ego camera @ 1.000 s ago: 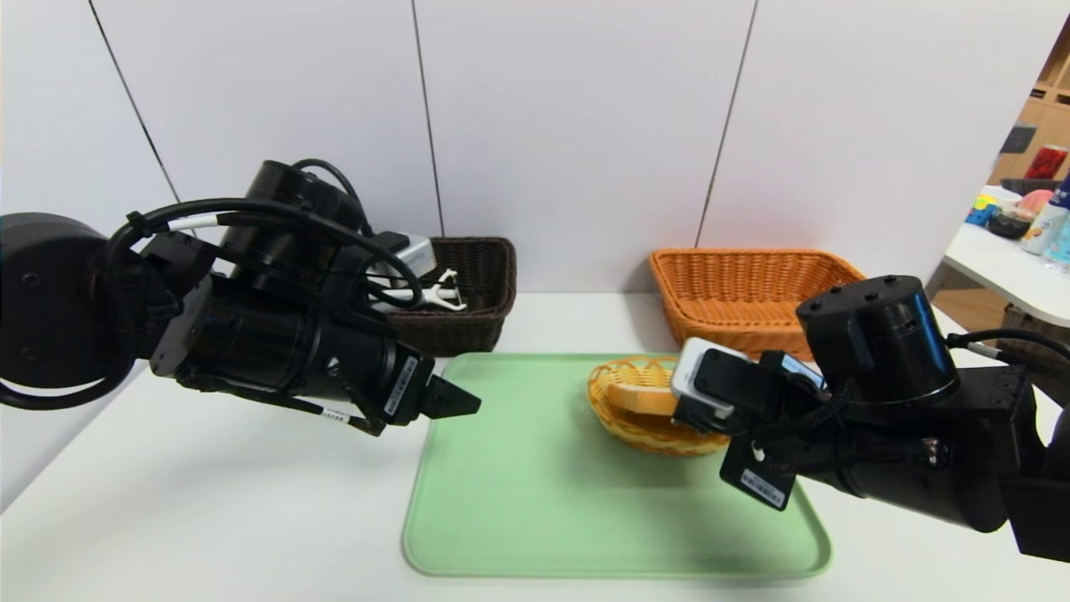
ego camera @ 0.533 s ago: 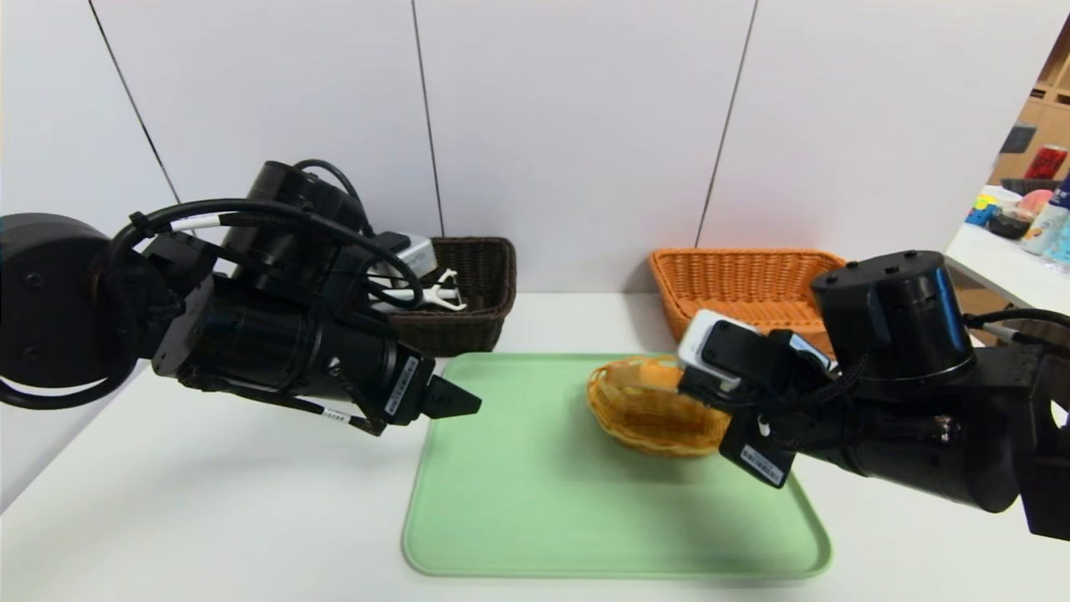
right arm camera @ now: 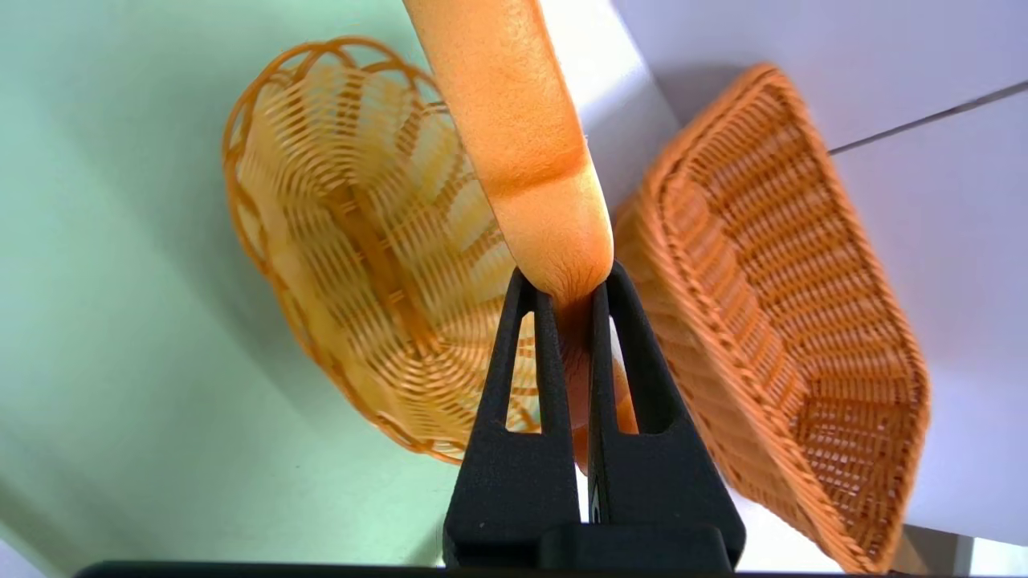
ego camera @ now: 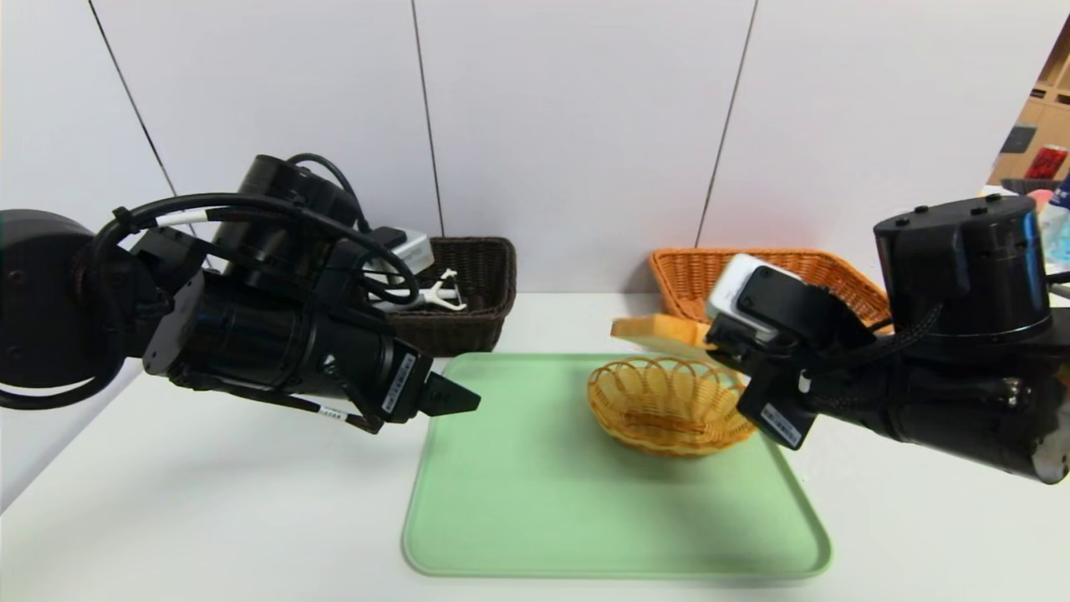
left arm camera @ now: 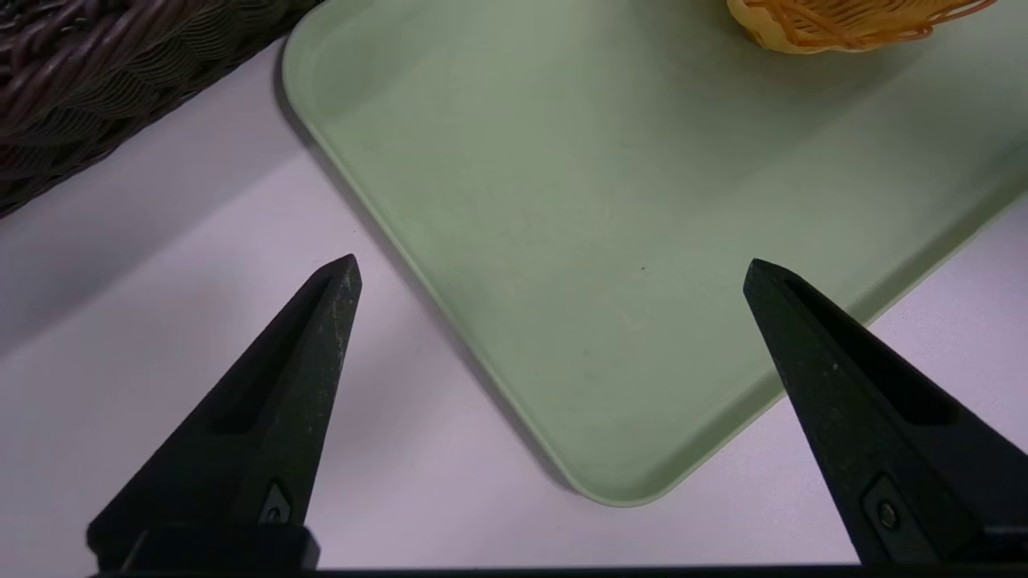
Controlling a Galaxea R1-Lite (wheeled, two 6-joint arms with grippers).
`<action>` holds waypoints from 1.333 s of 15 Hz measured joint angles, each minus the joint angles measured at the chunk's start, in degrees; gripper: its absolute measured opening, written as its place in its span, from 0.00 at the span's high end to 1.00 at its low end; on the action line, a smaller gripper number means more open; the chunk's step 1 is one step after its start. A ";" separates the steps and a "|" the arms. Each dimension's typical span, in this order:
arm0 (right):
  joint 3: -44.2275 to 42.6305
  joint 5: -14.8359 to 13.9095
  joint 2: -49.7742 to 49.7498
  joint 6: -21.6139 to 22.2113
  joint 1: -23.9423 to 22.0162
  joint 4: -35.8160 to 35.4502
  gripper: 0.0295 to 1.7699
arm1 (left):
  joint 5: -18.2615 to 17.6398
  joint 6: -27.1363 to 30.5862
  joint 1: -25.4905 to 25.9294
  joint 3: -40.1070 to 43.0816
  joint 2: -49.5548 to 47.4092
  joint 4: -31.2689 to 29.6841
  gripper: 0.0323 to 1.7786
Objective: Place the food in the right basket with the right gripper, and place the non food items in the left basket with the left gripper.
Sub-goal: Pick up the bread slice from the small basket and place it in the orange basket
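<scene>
My right gripper is shut on the food, a thick bread slice with an orange-brown crust, pinched at one edge. It hangs in the air above the small oval yellow basket, just in front of the orange-tan right basket. My left gripper is open and holds nothing, hovering over the left edge of the green tray. The white peeler lies in the dark brown left basket.
The green tray lies on the white table in front of the two large baskets, with the small yellow basket standing on it. A white panelled wall runs close behind. A side table with bottles stands at the far right.
My right gripper has lifted the bread slice up out of the small yellow basket and carried it back towards the orange-tan basket. The left arm has hardly moved.
</scene>
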 joint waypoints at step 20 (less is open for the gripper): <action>-11.84 4.58 7.36 -4.11 -25.47 -0.60 0.95 | 0.12 0.00 -0.22 0.09 0.41 -1.66 0.05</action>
